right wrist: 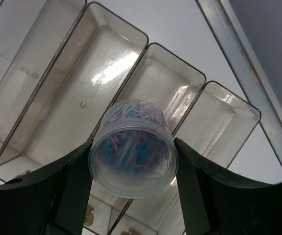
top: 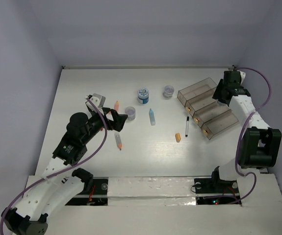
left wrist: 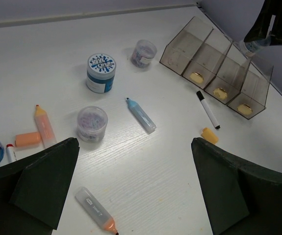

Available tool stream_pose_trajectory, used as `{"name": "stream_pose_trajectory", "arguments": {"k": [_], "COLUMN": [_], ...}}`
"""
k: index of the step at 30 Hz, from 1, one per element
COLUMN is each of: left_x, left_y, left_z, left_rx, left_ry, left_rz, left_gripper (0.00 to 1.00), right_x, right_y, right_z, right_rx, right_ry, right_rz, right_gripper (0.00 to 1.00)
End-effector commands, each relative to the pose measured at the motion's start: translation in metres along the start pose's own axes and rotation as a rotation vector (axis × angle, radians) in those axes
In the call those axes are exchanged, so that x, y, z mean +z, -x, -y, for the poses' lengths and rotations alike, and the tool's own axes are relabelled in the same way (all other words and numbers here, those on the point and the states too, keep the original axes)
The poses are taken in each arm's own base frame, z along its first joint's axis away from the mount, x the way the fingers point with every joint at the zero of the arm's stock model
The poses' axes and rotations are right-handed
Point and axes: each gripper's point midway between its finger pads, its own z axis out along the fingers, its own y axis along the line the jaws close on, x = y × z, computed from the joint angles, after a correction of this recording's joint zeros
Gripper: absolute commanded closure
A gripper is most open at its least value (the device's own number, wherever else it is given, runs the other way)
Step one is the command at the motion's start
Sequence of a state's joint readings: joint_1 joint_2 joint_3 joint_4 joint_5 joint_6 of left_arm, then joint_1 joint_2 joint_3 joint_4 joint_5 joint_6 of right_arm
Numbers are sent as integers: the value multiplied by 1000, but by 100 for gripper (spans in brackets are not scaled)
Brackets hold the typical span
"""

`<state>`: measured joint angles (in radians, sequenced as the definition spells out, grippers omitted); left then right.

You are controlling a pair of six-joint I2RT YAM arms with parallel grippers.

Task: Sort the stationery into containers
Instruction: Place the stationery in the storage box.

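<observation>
1. The right gripper [top: 223, 91] hangs over the tray [top: 221, 122], at about 2 o'clock on the table [top: 82, 88].
2. Its fingers [right wrist: 74, 183] are part way open. They squeeze a small clear jar [right wrist: 133, 149] full of coloured paper clips.
3. The jar is above the middle slots of the tray. I cannot tell if it touches them.
4. The left gripper [top: 114, 120] is at about 9 o'clock on the table. Its fingers are spread very wide and hold nothing.
5. An orange marker [top: 116, 105] lies at its 12 o'clock, and a clear marker with an orange tip [top: 119, 142] at its 6 o'clock. Another clip jar [top: 130, 113] stands just beside it at 2 o'clock.
6. In the middle of the table lies a light-blue marker [top: 152, 116]. The blue-lidded jar [top: 143, 94] is at its 11 o'clock and the purple jar [top: 168, 91] at its 1 o'clock.
7. A black pen [top: 187, 126] and a tiny orange stub [top: 178, 138] lie between the light-blue marker and the tray, near the tray's gold-knobbed ends.
</observation>
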<state>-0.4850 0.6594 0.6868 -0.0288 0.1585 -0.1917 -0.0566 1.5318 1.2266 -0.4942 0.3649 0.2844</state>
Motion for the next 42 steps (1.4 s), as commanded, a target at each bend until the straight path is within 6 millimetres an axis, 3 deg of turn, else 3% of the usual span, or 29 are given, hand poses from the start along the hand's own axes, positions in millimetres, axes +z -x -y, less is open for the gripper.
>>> {"name": "stream_pose_trajectory", "arguments": {"k": [1,10,22,29,37,40,41,42], "left_x": [-4,-3,2,3,3,3,3,3], "left_y": [24,22,18,17,17,16,17,17], "left_z": [6,3,0,-2,-3,-3,-3,-3], "left_rx": [18,18,20,20,19,19,19,19], "left_ry": [-8,5,21,32,35,35,35,35], "left_rz": [59,51,33,28,27,26,27,26], "left_gripper": [1,1,1,1,1,1,1,1], "right_x": [-2,6,56,74,89,95,95,95], "right_y": [32,73,66,63,54,51,54,53], "right_z": [-9,-16,-31,-40,-35,-33,-34,-35], "right_rx": [65,68,30,26,28,27,28,25], "right_ry": [54,56,76,90,62,63,67,72], "right_rz": [107,149,75,60,41,27,27,18], "right_gripper": [70,70,69,69,67,50,35,28]}}
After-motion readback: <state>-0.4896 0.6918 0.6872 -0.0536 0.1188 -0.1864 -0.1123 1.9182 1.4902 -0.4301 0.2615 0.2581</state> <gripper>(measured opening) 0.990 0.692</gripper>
